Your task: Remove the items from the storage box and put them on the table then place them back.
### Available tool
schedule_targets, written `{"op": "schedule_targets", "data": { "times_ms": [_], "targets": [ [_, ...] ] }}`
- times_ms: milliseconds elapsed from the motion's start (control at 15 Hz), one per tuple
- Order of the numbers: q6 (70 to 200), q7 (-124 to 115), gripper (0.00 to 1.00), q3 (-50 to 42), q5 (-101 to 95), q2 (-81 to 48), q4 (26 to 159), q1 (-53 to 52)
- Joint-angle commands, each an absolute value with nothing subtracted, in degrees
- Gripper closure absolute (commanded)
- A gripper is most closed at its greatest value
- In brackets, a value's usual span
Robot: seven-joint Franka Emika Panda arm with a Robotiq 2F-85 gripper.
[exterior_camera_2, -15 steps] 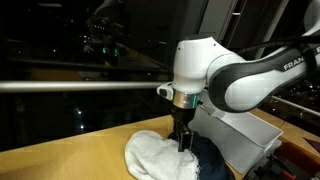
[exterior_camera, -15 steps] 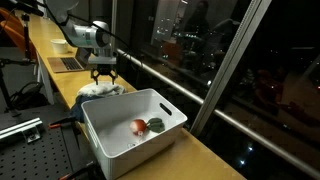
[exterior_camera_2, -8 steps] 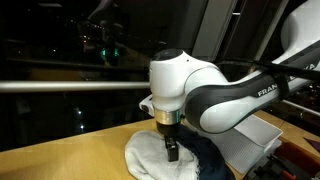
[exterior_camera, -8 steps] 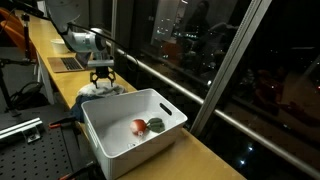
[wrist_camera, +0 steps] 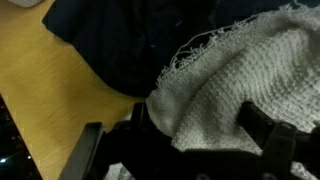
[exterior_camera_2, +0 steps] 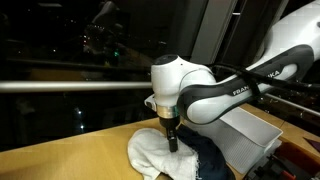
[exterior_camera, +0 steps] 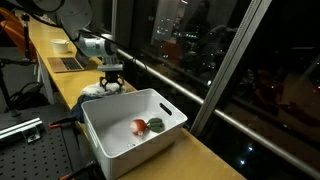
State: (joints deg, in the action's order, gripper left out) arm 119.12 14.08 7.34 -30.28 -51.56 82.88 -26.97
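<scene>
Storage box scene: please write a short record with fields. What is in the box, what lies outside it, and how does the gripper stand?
storage box: white plastic bin, standing on the table
inside the box: red ball and dark green object, side by side on the bottom
outside the box: white cloth and dark navy garment, heaped together on the table beside the box
gripper: open, pointing down, lowered onto the white cloth
held: nothing
</scene>
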Motion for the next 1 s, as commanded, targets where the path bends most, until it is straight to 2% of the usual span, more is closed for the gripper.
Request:
{"op": "schedule_targets", "data": {
  "times_ms": [0,267,600,933],
  "targets": [
    [118.71,15.51,0.35,7.44,-29.10,-52.25,81.28,-24.98],
    [120.31,15.83,0.66,7.96,-27.94,-50.10,83.56,-22.26],
    [123.76,17.89,1.00,9.11,-25.21,-45.87,87.70,-18.85],
    [126.60,18.27,0.99,9.41,-23.72,-38.33,94.29,-17.12]
  ]
}}
